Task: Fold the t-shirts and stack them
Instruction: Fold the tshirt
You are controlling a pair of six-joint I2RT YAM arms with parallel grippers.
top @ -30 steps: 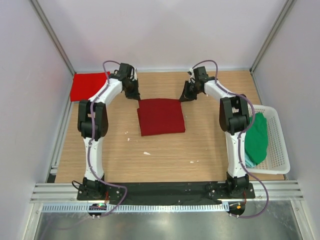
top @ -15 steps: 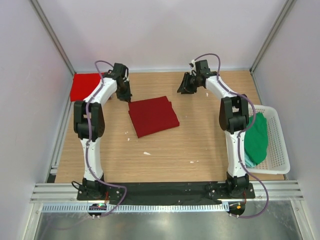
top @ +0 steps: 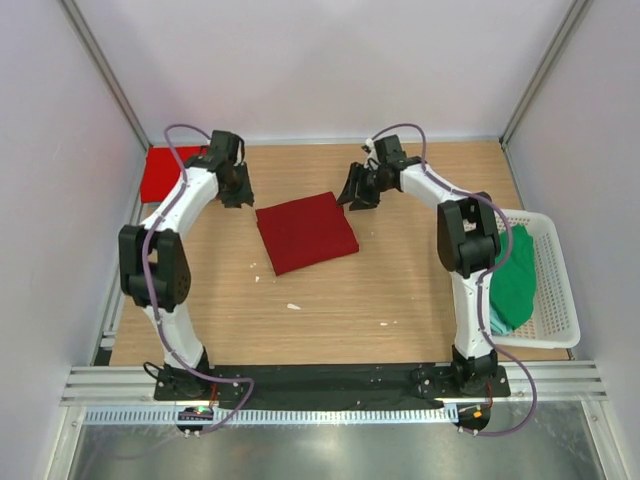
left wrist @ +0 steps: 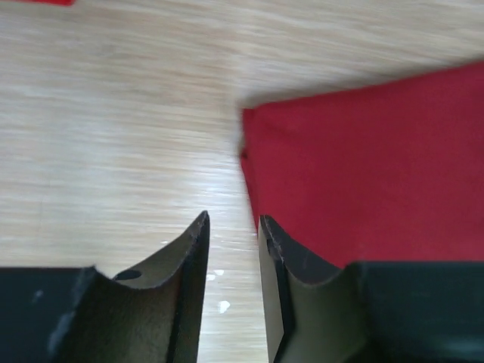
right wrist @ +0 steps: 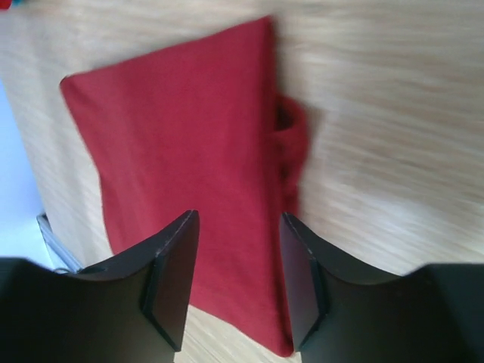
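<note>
T-shirts are being kept in three places. The dark maroon t-shirt (top: 306, 232) is lying folded into a flat square, turned slightly askew, near the middle of the wooden counter (top: 400, 285). The brighter red t-shirt (top: 165, 172) is lying folded in the far left corner, against the wall. The green t-shirt (top: 515, 272) is being held loosely in a white slotted basket (top: 562, 300) at the counter's right edge, with the teal t-shirt (top: 496, 322) showing beneath it.

The left gripper (top: 234, 194) is being held low just beside the far left corner of the maroon cloth; its jaws are parted by a narrow gap, with bare wood showing between them and nothing pinched. The right gripper (top: 356, 192) is being held over the far right corner; its jaws are spread wider above the cloth's edge, where a small fold is poking out, and nothing is being gripped.

The counter is being enclosed by pale plain walls (top: 330, 60) with metal frame posts (top: 105, 75) at the corners. A few small white scraps (top: 293, 306) are lying on the wood.
</note>
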